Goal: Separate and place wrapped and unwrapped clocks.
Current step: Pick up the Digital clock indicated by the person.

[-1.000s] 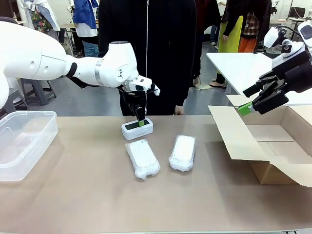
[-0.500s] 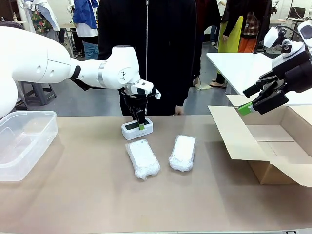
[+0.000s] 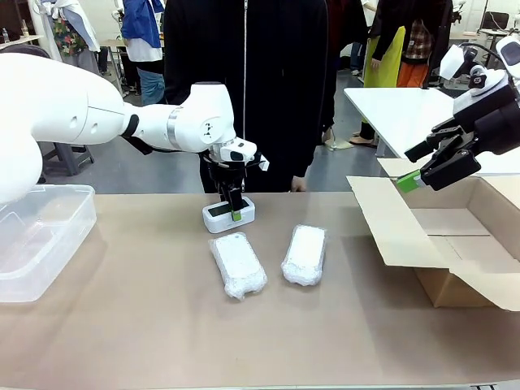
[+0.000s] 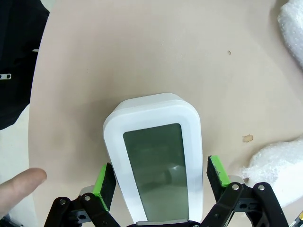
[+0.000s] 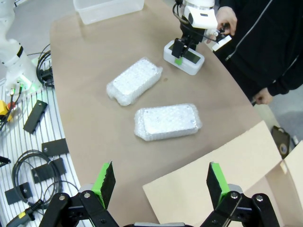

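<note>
The bare clock (image 4: pixel 152 156) is smooth white plastic with a glossy dark screen. Crinkly, shiny clear film covers both wrapped clocks (image 3: pixel 238 264).

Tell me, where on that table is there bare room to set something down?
Bare: the near strip of table in front of the wrapped clocks, and the stretch between them and the plastic tub. Crowded: the middle, where the left gripper straddles the bare clock.

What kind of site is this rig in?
Probably a shared robotics lab or workshop: loose cables beside the table, another white table and people standing behind it.
</note>
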`<state>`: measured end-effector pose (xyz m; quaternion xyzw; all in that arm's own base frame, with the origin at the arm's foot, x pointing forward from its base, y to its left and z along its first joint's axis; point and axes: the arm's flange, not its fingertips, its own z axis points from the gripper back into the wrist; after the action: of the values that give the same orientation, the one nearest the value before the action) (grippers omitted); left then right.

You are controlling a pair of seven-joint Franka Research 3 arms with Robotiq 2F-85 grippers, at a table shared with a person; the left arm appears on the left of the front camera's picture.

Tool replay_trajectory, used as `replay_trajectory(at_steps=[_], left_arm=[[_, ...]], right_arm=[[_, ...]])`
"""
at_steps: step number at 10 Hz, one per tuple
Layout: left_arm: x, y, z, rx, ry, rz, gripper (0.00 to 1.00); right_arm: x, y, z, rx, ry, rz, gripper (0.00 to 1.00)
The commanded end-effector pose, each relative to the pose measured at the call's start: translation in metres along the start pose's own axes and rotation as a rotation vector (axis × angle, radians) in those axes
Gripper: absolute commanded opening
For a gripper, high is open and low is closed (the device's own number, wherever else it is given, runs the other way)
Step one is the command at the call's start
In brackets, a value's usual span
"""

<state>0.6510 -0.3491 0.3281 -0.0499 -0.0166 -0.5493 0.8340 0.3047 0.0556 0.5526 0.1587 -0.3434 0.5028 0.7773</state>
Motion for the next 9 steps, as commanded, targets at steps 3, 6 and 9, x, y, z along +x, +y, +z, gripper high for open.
replay_trajectory(at_steps=[3,6,9], left_arm=[[0.0119,0.0160,-0.0032,-0.014,0.023,0.019,1.00],[0.0097,0.0170,-0.0038,-0.031,0.047,0.034,0.81],[0.0104,0.0176,-0.0028,-0.049,0.063,0.031,0.76]], right_arm=[[-0.0007,-0.0007,-0.0011,0.022,-0.019,0.002,1.00],[-0.0007,-0.0007,-0.0011,0.022,-0.019,0.002,1.00],[-0.0007,-0.0007,-0.0011,0.022,-0.019,0.002,1.00]])
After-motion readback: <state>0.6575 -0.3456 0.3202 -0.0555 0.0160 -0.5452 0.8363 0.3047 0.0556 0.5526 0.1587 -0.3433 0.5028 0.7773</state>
